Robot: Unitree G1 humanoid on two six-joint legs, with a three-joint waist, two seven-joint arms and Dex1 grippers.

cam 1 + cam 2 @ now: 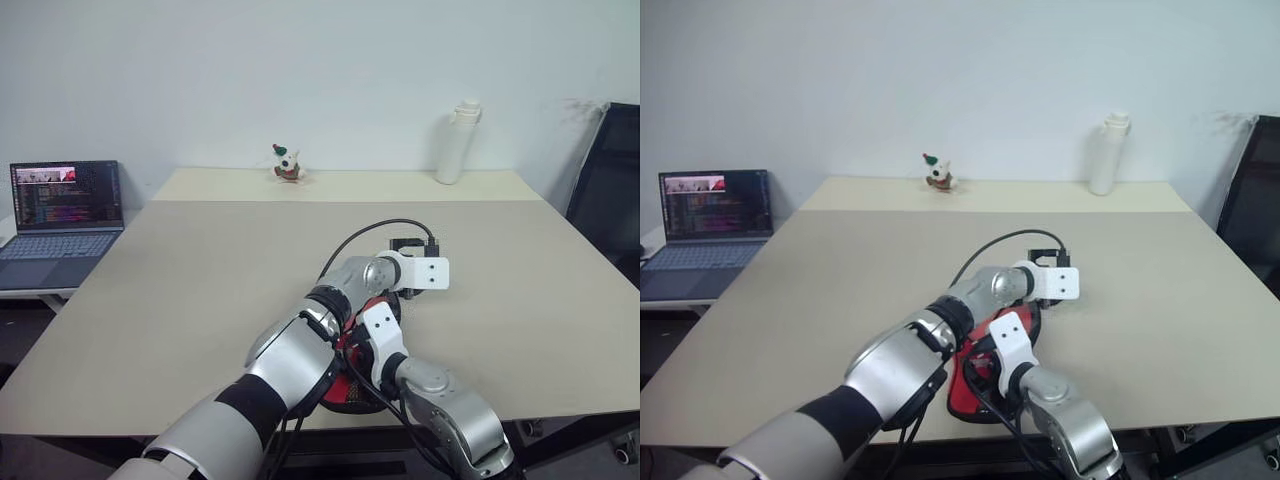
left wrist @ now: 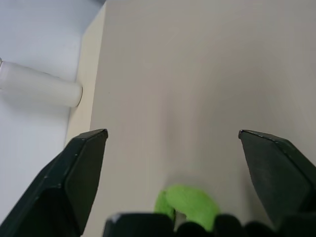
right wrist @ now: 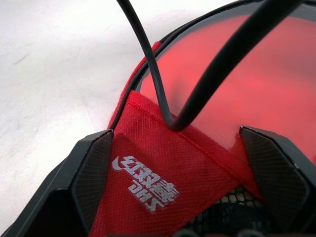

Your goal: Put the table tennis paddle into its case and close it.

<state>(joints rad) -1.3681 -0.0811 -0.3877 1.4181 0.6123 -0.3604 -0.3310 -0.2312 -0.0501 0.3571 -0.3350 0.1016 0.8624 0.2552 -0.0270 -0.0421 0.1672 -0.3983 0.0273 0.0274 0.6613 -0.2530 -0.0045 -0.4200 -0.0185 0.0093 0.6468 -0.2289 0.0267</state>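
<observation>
Woven red case (image 3: 163,163), white logo, around smooth round red paddle (image 3: 247,84).

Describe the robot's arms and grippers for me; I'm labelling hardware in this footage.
Both arms are silver-grey metal with black bands at the joints. Each wrist carries a white plastic bracket with small dark holes, and black cables loop along the wrists. The left gripper and right gripper each have two black wedge-shaped fingers; the right's fingers show a fine textured pattern.
</observation>
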